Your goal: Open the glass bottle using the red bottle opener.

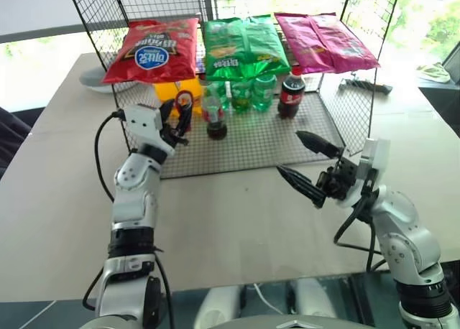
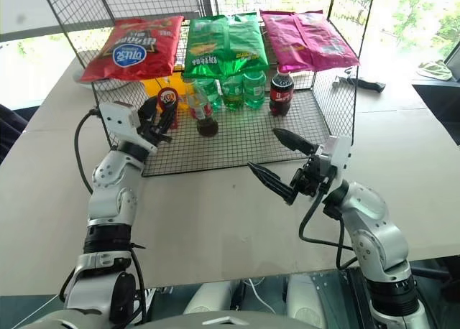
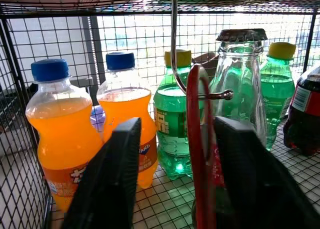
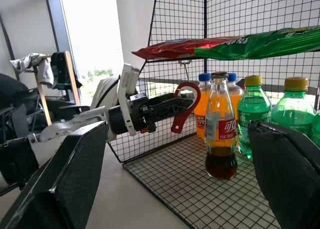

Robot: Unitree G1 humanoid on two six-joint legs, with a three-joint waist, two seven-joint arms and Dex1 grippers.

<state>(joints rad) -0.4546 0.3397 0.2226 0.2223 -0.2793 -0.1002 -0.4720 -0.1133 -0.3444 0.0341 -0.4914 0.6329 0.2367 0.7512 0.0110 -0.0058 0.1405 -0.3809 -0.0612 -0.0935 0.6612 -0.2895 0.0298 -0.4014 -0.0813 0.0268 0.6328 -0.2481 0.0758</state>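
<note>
Left wrist view: left gripper (image 3: 175,189) brackets the red bottle opener (image 3: 198,154), which hangs on a wire hook (image 3: 186,84); fingers near it, contact not confirmed. Close fully, then lift the ring clear of the hook tip before pulling back, else it snags. Glass bottle (image 1: 215,113) stands on the mesh shelf floor (image 1: 259,146) just right of the opener, cap on. Right gripper (image 1: 307,165) hangs spread wide, empty, short of the shelf. Opener's handle end is cut off.
</note>
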